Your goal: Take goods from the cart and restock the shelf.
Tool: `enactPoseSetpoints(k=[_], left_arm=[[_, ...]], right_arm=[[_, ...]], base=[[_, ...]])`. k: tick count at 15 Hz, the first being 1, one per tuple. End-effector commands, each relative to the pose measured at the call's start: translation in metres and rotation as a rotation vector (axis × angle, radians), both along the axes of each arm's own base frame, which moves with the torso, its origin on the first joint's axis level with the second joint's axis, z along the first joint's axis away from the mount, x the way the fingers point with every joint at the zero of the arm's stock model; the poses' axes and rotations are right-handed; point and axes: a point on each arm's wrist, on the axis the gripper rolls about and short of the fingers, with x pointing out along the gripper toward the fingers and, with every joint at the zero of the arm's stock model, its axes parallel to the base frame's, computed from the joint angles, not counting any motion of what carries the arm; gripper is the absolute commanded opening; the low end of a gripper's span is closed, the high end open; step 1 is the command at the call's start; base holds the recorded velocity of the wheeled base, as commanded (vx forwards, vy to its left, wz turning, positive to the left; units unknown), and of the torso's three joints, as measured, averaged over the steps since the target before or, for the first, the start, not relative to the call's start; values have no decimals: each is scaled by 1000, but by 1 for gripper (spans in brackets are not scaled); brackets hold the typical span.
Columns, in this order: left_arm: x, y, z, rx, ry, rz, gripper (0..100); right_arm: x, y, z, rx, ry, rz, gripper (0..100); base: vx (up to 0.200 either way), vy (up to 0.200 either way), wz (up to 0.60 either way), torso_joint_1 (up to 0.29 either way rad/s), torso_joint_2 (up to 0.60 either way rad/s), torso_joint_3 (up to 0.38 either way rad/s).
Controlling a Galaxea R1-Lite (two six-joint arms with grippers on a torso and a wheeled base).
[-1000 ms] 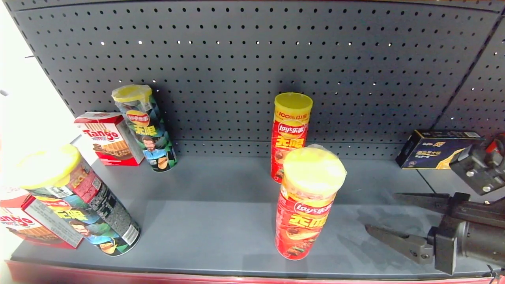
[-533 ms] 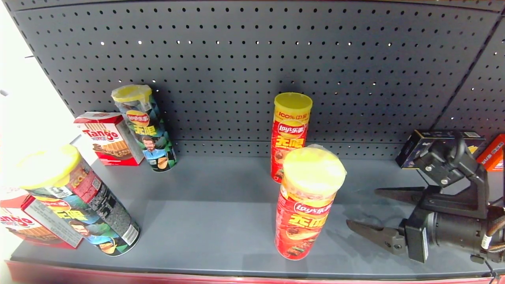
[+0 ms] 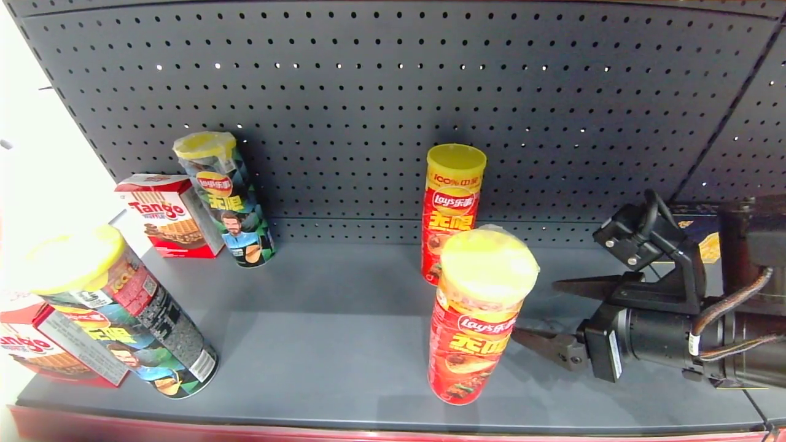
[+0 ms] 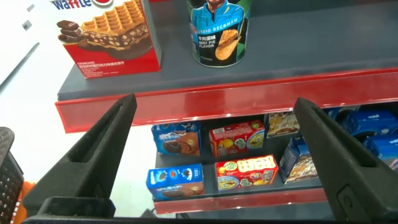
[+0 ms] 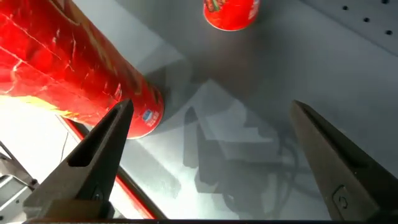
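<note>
A red chips can with a yellow lid (image 3: 479, 313) stands near the front of the grey shelf (image 3: 331, 344), and a second red can (image 3: 452, 209) stands behind it by the pegboard. My right gripper (image 3: 535, 310) is just right of the front can, low over the shelf and open, with nothing between its fingers. In the right wrist view the front can (image 5: 74, 74) lies beside one finger of that gripper (image 5: 211, 106), with the back can's base (image 5: 231, 12) farther off. My left gripper (image 4: 212, 102) is open and empty, in front of the shelf's red edge (image 4: 249, 93).
Two dark-green chips cans (image 3: 226, 199) (image 3: 123, 313) and two red wafer boxes (image 3: 167, 215) (image 3: 37, 350) fill the shelf's left side. A dark box (image 3: 706, 239) sits back right, partly behind my right arm. Bare shelf lies between the groups. A lower shelf holds small boxes (image 4: 239, 137).
My right gripper has moved left along the shelf toward the front red can, staying open. The cans and boxes have not moved.
</note>
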Motion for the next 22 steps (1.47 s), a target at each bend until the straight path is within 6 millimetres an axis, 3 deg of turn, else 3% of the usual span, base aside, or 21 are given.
enactPoseSetpoints(k=[1, 7, 10, 14, 22], left_arm=[[0, 0, 0, 0, 0, 0, 100], [0, 0, 0, 0, 0, 0, 100], [0, 0, 0, 0, 0, 0, 100], [0, 0, 0, 0, 0, 0, 100], [0, 0, 0, 0, 0, 0, 100]], right_arm=[[3, 4, -4, -19, 5, 13, 100], [0, 0, -12, -39, 25, 9, 100], [-11, -7, -18, -48, 35, 11, 100], [-9, -2, -8, -29, 9, 26, 100], [-8, 3, -8, -30, 10, 40, 100]], base=[[0, 0, 0, 0, 0, 0], [0, 0, 0, 0, 0, 0], [0, 0, 0, 0, 0, 0], [0, 0, 0, 0, 0, 0], [0, 0, 0, 0, 0, 0]])
